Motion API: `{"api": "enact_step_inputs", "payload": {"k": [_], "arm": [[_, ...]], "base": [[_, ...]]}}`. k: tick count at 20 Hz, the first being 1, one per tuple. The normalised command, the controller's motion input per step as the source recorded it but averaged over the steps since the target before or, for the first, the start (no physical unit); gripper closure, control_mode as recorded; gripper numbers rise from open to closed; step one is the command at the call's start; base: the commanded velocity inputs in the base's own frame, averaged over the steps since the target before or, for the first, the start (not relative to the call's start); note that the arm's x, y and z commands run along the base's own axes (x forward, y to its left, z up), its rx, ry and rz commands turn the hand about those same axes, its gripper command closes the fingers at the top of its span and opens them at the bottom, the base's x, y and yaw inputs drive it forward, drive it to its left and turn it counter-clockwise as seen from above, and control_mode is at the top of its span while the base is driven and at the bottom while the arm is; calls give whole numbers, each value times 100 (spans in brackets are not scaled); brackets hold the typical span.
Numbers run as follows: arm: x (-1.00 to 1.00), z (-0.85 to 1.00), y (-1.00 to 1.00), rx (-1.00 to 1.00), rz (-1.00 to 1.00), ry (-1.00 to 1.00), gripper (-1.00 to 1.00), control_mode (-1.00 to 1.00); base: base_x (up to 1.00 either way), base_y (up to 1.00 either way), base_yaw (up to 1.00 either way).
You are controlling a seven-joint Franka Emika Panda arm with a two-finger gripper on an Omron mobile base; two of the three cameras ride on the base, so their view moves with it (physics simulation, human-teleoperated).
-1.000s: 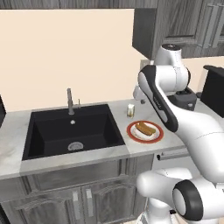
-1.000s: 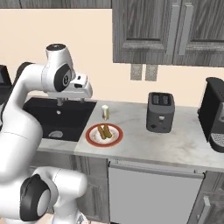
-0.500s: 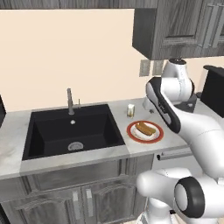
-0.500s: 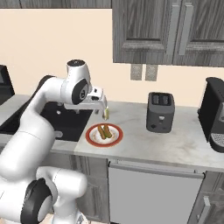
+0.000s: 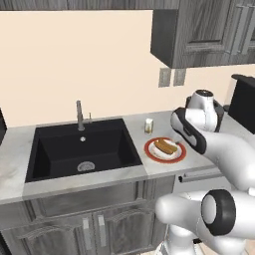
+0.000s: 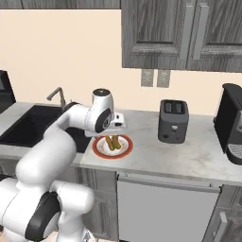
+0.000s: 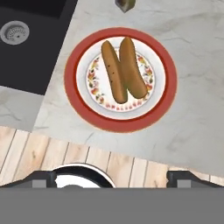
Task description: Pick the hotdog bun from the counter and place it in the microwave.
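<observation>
Pale cream wall and dark grey wood cabinets frame a light grey-white marbled stone bench (image 6: 198, 158) that carries everything here. Above it hangs the white arm's pincer (image 7: 112, 178), looking straight down; its two dark fingertips (image 7: 40, 178) sit far apart at the lower corners of the hand view, spread wide with nothing held between them.

Directly under the pincer, slightly ahead of it, lies a round white plate with a broad red rim and a flowered band (image 7: 83, 111) (image 5: 180, 155) (image 6: 99, 150). On the plate rests the small oblong orange-brown hotdog bun (image 7: 122, 68) (image 5: 166, 146) (image 6: 111, 142), its two halves side by side with a split between them, tilted a little across the plate's middle. Pincer and bun are apart, the pincer well above.

Beyond the plate, on the far side from the pincer, stands a small pale jar with a white top (image 5: 148, 125) (image 7: 125, 4), near the plate but not touching. To one side of the plate, past the bench edge, drops a black rectangular sink basin (image 5: 82, 148) (image 7: 26, 41) with a round metal drain, and a slim grey tap (image 5: 79, 114) rises behind it. On the other side, well apart from the pincer, sits a small black two-slot toaster (image 6: 173, 121), and farther still a black coffee machine (image 6: 231, 124). Below the bench front, pale wooden floorboards (image 7: 57, 155) show.
</observation>
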Motion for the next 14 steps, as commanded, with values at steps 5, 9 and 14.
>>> {"api": "enact_step_inputs", "payload": {"k": [5,9,14], "arm": [[48,-62,2,0,14,0,-100,-100],[33,-21,0,0,11,-4,-100,-100],[22,-2,0,-1,9,-3,-100,-100]], "base": [[0,0,0],[0,0,0],[0,0,0]]}}
